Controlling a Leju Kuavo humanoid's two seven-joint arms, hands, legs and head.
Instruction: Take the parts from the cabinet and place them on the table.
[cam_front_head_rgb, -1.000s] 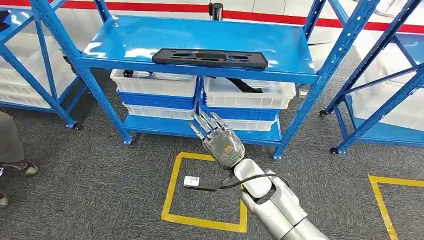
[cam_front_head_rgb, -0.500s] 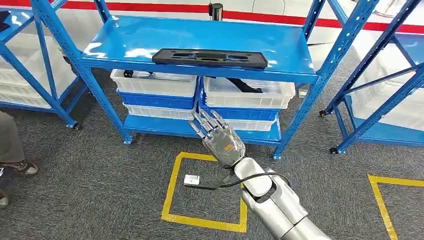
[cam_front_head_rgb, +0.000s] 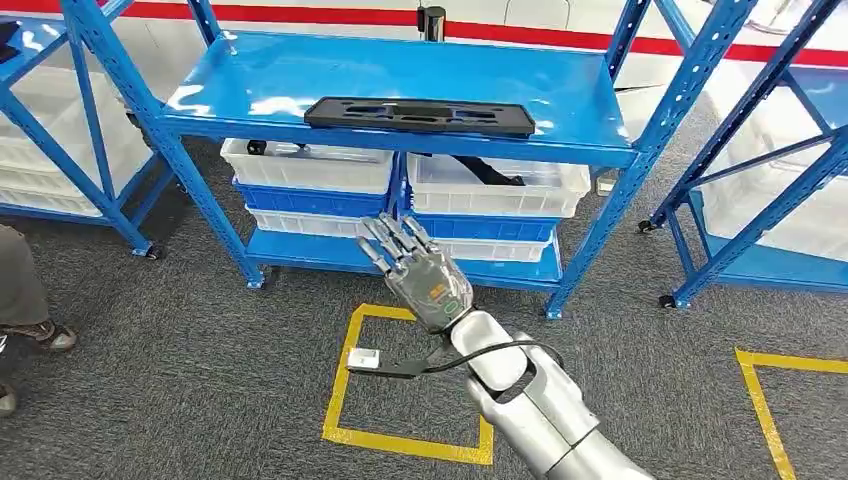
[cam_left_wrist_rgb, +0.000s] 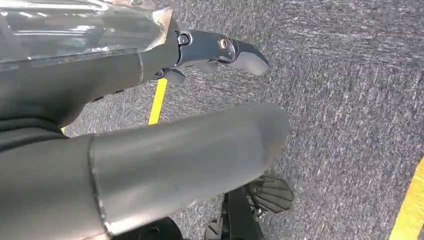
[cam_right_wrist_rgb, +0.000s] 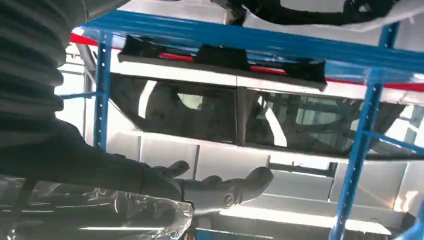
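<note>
the right hand (cam_front_head_rgb: 425, 280) is reaching up toward the blue cabinet (cam_front_head_rgb: 400, 85), its fingers (cam_front_head_rgb: 385, 245) spread apart and carrying nothing, probably so they can close around a part. the long black part (cam_front_head_rgb: 420, 114) is lying flat near the front edge of the top shelf, which makes it the easy one to reach; another dark part (cam_front_head_rgb: 487, 170) is sitting in the white bin (cam_front_head_rgb: 497, 187) below. the left hand (cam_left_wrist_rgb: 150, 165) is hanging over the grey carpet; i cannot tell how its fingers are set.
</note>
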